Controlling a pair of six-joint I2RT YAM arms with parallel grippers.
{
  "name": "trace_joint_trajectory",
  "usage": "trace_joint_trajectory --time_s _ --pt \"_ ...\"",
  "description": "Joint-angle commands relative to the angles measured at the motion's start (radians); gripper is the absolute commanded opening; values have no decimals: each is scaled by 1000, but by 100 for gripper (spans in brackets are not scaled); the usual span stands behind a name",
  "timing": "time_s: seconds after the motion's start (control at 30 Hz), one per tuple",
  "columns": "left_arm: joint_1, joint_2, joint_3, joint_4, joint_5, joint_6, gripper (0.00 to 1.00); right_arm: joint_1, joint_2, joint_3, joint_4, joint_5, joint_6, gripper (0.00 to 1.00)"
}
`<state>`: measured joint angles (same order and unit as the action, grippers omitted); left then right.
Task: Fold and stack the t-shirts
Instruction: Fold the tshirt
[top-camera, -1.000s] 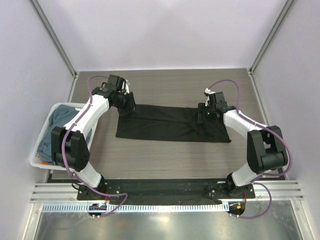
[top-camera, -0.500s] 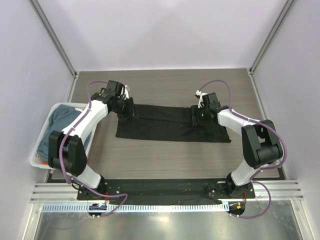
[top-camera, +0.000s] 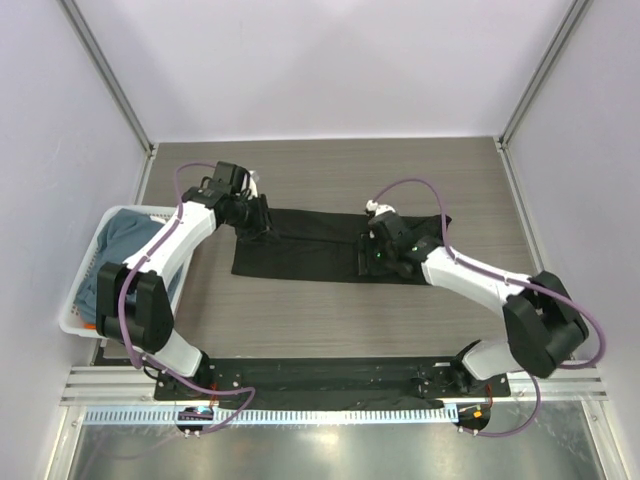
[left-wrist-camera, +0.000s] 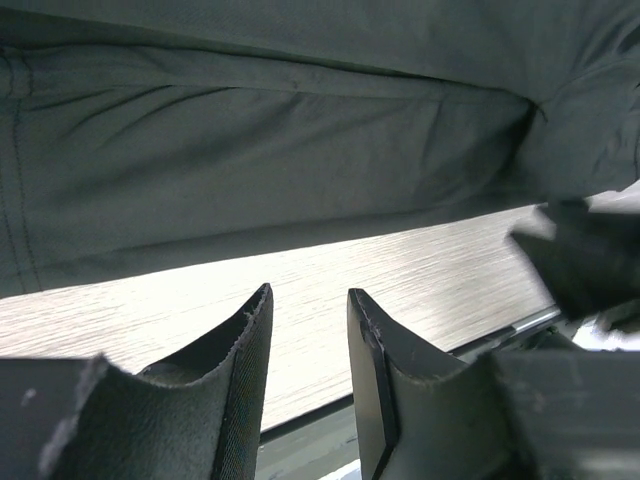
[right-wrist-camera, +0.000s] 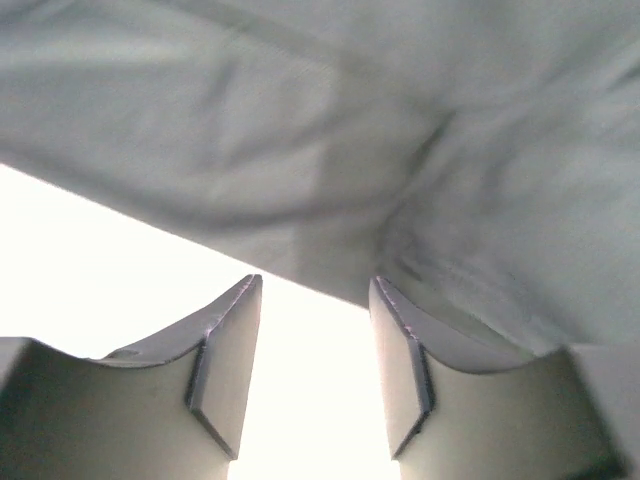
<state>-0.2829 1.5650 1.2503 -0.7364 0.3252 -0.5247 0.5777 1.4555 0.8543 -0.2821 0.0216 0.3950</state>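
Two sets of fingers above one plain black cloth t-shirt (top-camera: 310, 250) | shirt lies flat across the wood-grain bench (top-camera: 330, 315) | left fingers (top-camera: 262, 222) at its far-left corner, narrow empty gap | right fingers (top-camera: 373, 257) just right of its middle, parted wider, cloth edge at the tips, nothing between | slate blue-grey shirt (top-camera: 125, 235) sits in the white lattice plastic basket (top-camera: 72, 322), left
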Motion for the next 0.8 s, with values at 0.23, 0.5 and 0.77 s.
trace_joint_trajectory --time_s 0.23,0.5,0.77 --pt "-94 39 -22 189 86 -127 37 108 -207 -12 -178 383 183 50" --pt "-271 161 43 354 101 -178 37 -16 -199 -35 -419 531 568 50" --pt "-386 360 161 460 121 -192 36 -118 -322 -132 -419 512 729 45"
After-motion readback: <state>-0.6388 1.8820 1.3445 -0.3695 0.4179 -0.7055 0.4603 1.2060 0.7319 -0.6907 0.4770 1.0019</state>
